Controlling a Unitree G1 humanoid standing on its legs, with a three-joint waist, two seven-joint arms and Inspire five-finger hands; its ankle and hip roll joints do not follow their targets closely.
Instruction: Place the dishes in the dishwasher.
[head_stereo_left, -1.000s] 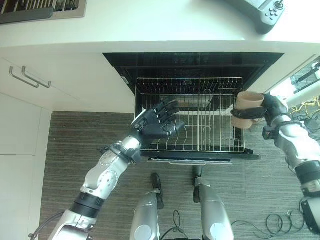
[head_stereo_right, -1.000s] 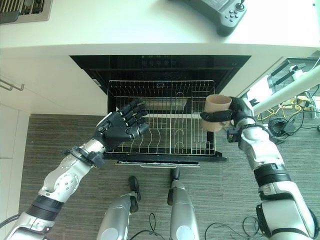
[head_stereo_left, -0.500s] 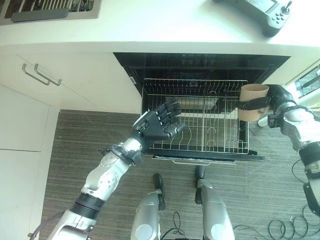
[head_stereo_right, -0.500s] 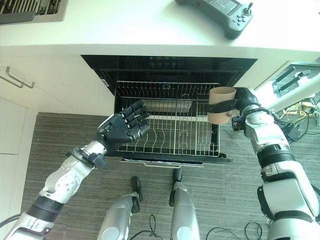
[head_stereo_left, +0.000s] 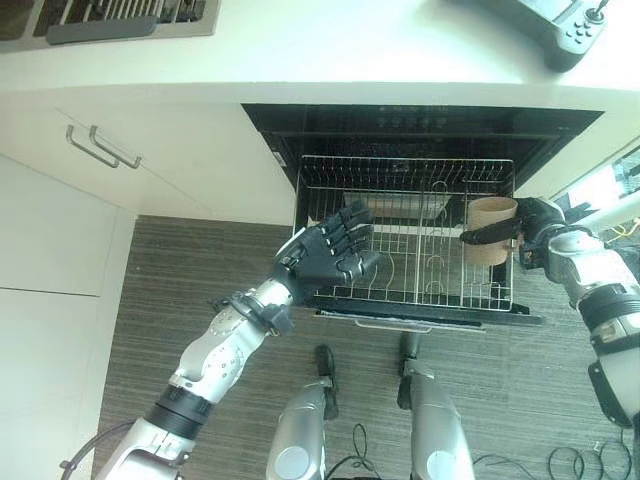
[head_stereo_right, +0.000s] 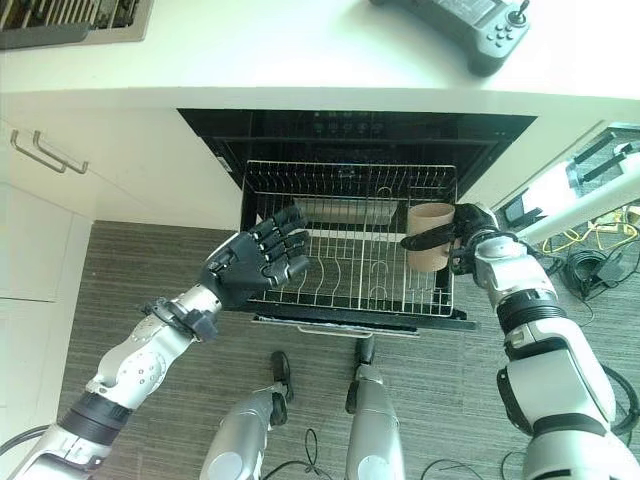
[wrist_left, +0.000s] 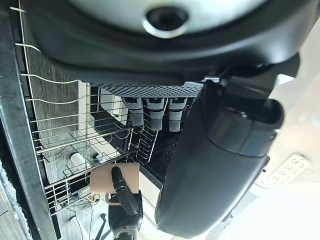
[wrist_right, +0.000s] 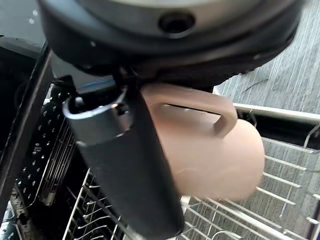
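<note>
A tan mug (head_stereo_left: 490, 230) hangs upright over the right end of the pulled-out wire rack (head_stereo_left: 405, 160) of the open dishwasher (head_stereo_left: 420, 120). My right hand (head_stereo_left: 535, 222) is shut on the mug, with the thumb (wrist_right: 130, 170) across its side near the handle; the mug body (wrist_right: 220, 160) sits just above the rack's wires. My left hand (head_stereo_left: 330, 258) floats open, palm inward and down, over the rack's front left corner and holds nothing. In the left wrist view its straight fingers (wrist_left: 150, 110) point across the rack toward the mug (wrist_left: 100, 182).
A white counter (head_stereo_left: 300, 50) runs above the dishwasher, with a grey remote controller (head_stereo_left: 575, 25) on its right and a cooktop (head_stereo_left: 110, 20) on its left. White cabinets with bar handles (head_stereo_left: 100, 148) stand at the left. Grey wood floor (head_stereo_left: 180, 280) lies in front.
The camera has shifted. My right hand has brought the mug leftward and down, from beside the rack's right edge to inside it. The left hand keeps its open pose.
</note>
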